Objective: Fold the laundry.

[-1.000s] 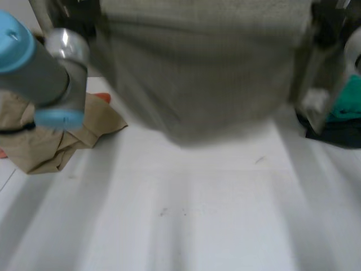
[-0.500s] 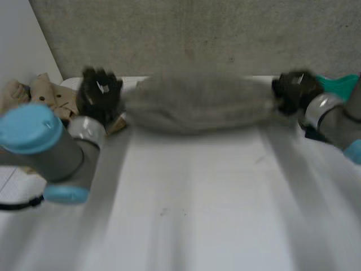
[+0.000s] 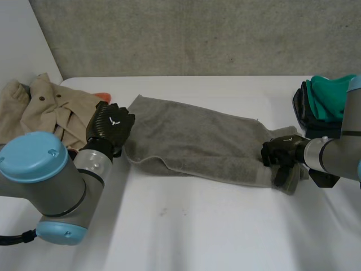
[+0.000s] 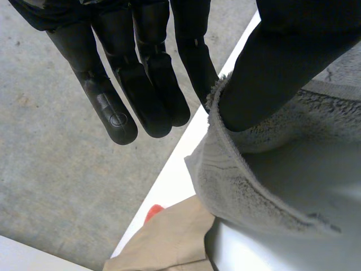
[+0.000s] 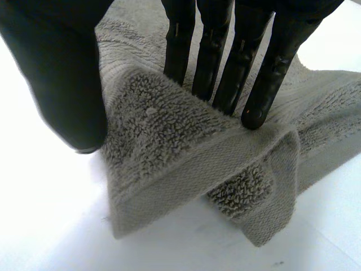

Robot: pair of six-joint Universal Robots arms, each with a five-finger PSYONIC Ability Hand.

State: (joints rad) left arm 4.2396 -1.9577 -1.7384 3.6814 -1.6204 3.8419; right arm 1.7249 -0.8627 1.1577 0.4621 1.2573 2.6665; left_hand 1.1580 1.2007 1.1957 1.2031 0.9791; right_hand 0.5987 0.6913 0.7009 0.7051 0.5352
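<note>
A grey towel [image 3: 208, 141] lies stretched across the white table [image 3: 197, 226], bunched along its near edge. My left hand [image 3: 111, 127] is at its left end. In the left wrist view the thumb [image 4: 271, 68] pinches the towel's edge [image 4: 265, 186] against the nearest straight finger [image 4: 141, 73]. My right hand [image 3: 280, 153] rests at the towel's right corner. There its straight, spread fingers [image 5: 225, 56] touch the top of the folded-over corner [image 5: 180, 158], and the thumb [image 5: 62, 84] stands apart beside it.
A pile of tan clothes [image 3: 45, 110] with something orange [image 3: 101, 96] beside it lies at the table's far left, just behind my left hand. Folded teal and dark clothes [image 3: 327, 99] sit at the far right. A grey wall [image 3: 197, 34] runs along the back.
A second ago both hands held the towel up before the camera. They swung it forward and down onto the table, and the right hand's fingers have come loose from it.
</note>
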